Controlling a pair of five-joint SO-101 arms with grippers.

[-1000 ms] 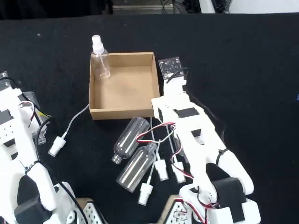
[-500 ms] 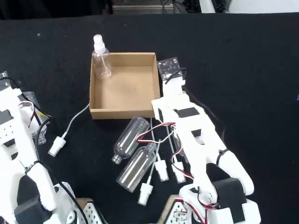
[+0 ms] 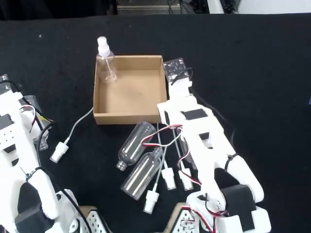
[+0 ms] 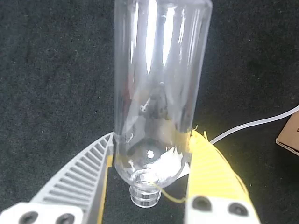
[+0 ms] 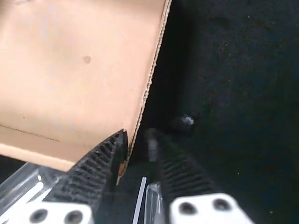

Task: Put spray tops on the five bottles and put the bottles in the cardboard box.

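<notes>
The cardboard box (image 3: 129, 92) sits mid-table. A clear bottle with a white spray top (image 3: 104, 63) stands in its far left corner. Two topless bottles (image 3: 136, 141) (image 3: 142, 171) lie in front of the box. My left gripper (image 4: 153, 137) is shut on another topless clear bottle (image 4: 161, 70), with the neck toward the wrist, at the table's left side. My right gripper (image 5: 138, 137) is open, its black fingers (image 5: 98, 161) straddling the box wall (image 5: 149, 84) near the box's front right corner. Loose spray tops (image 3: 59, 151) (image 3: 168, 177) (image 3: 151, 201) with tubes lie on the cloth.
The table is covered in black cloth (image 3: 252, 73), bare on the right and far sides. The right arm (image 3: 194, 121) reaches over the tubes and another bottle. A thin tube (image 4: 252, 126) runs past the held bottle.
The right arm's wrist has edged slightly left, toward the box. The left arm, bottles and spray tops have not moved.
</notes>
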